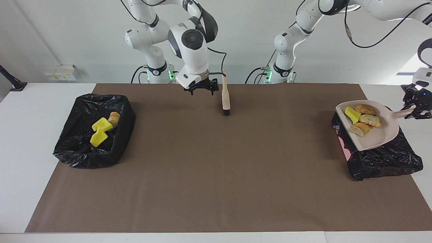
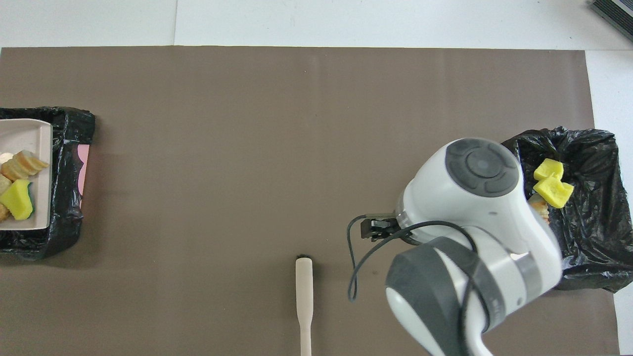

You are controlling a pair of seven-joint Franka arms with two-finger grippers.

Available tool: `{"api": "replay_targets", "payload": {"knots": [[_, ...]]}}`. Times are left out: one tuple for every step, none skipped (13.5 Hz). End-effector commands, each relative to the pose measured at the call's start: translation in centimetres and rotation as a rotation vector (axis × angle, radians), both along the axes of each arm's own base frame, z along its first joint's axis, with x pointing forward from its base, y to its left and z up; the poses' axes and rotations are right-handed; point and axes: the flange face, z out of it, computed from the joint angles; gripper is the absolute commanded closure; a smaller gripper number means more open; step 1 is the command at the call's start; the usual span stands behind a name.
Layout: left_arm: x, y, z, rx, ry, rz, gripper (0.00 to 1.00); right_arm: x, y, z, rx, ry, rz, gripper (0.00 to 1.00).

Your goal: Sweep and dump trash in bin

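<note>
The left gripper (image 1: 415, 108), at right frame edge, is clamping the loaded dustpan (image 1: 374, 135) over its bin (image 1: 384, 158) for dumping, while the wide-open right gripper (image 1: 201, 88) is hovering beside the brush (image 1: 225, 99).

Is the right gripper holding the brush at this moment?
No: in the facing view the right gripper hangs open over the mat beside the brush, which lies on the mat apart from it.
</note>
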Motion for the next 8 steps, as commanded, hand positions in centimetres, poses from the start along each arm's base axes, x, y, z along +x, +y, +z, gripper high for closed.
{"api": "replay_targets", "payload": {"knots": [[0.5,1.3,0.7,0.038,0.015,-0.029,1.0,2.1,-6.4,3.8,-0.004,-0.039,0.04,0.0],[0.5,1.5,1.0,0.051,0.013,-0.03,1.0,2.8,-8.7,4.9,0.007,-0.058,0.047,0.0],[0.2,2.2,1.2,0.073,0.019,-0.023,1.0,3.5,-11.1,5.6,0.014,-0.073,0.048,0.0],[0.3,2.4,1.3,0.093,0.018,-0.025,1.0,4.0,-12.9,6.3,0.011,-0.09,0.042,0.0],[0.3,2.5,1.7,0.115,0.016,-0.029,1.0,4.5,-14.4,6.9,0.002,-0.105,0.024,0.0],[0.4,3.0,1.9,0.141,0.018,-0.029,1.0,4.8,-15.5,7.6,-0.015,-0.12,0.012,0.0],[0.6,3.1,2.2,0.179,0.022,-0.038,1.0,5.1,-16.4,8.0,-0.038,-0.131,0.018,0.0],[0.9,2.7,2.5,0.227,0.031,-0.058,1.0,5.2,-17.0,8.7,-0.04,-0.146,0.026,0.0]]}}
